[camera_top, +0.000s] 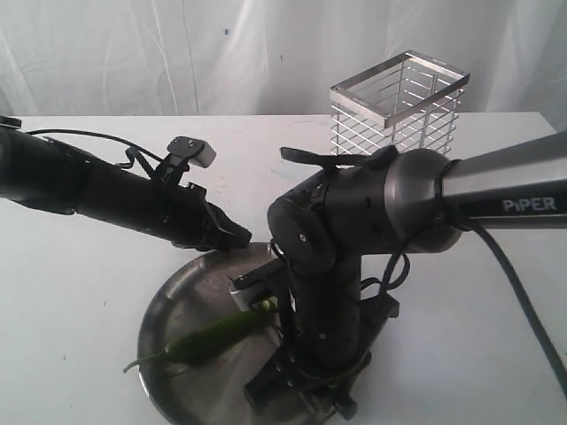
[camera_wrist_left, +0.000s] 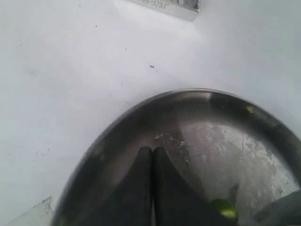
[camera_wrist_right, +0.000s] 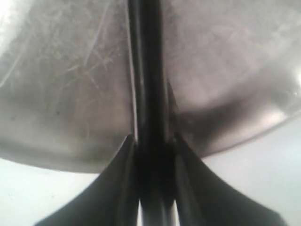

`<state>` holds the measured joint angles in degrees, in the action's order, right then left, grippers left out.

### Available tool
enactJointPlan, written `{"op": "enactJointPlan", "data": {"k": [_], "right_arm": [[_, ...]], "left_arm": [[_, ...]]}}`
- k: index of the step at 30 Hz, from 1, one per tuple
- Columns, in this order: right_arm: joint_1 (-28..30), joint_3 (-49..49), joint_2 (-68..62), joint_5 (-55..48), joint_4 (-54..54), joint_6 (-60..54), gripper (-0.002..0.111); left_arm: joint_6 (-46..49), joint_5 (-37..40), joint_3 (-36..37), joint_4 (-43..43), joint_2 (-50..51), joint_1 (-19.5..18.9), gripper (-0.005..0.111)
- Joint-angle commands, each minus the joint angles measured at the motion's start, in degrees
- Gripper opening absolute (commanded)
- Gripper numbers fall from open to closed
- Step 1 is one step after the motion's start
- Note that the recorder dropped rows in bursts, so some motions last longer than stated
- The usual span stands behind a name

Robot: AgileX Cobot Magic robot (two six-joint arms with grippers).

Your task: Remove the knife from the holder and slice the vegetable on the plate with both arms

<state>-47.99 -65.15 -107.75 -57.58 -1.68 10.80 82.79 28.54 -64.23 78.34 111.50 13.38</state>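
Note:
The green chili (camera_top: 217, 338) lies on the steel plate (camera_top: 173, 305) near the table's front, stem pointing left. My left gripper (camera_top: 239, 241) hovers over the plate's far rim; the left wrist view shows it (camera_wrist_left: 152, 150) shut and empty above the plate (camera_wrist_left: 141, 113), with a green chili end (camera_wrist_left: 225, 208) off to one side. My right gripper (camera_wrist_right: 150, 139) is shut on the knife (camera_wrist_right: 146, 70), whose dark length runs out over the plate (camera_wrist_right: 70, 94). In the exterior view the right arm (camera_top: 323, 292) stands over the plate and hides its gripper and the knife. The wire holder (camera_top: 399, 102) stands at the back right.
The white table (camera_top: 80, 292) ends against a white curtain (camera_top: 177, 53) behind. A small green bit (camera_wrist_left: 250, 108) sits by the plate's rim. The right arm's cable (camera_top: 518, 292) trails across the table's right side.

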Motion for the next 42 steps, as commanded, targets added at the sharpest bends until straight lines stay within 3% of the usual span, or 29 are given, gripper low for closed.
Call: {"op": "enactJointPlan", "data": {"k": [1,8,21,42], "right_arm": [[0.59,0.23,2.6,-4.64,2.77,-0.17,0.0],[0.59,0.48,3.76,-6.69,2.51,-0.17,0.0],[0.59,0.6,3.06,-4.62,-7.97,-3.53,0.0],[0.59,0.6,3.06,-2.04,-7.35,-3.2,0.0]], "left_arm": [[-1.56,0.62,0.21,0.91,-1.57,-0.19,0.0],[-1.87,3.21,0.21,0.4,-1.79,-0.19,0.0],[0.17,6.49,2.34,-3.51,0.3,-0.19,0.0],[1.37,8.02,3.58,-6.07,2.94,-0.08,0.0]]}}
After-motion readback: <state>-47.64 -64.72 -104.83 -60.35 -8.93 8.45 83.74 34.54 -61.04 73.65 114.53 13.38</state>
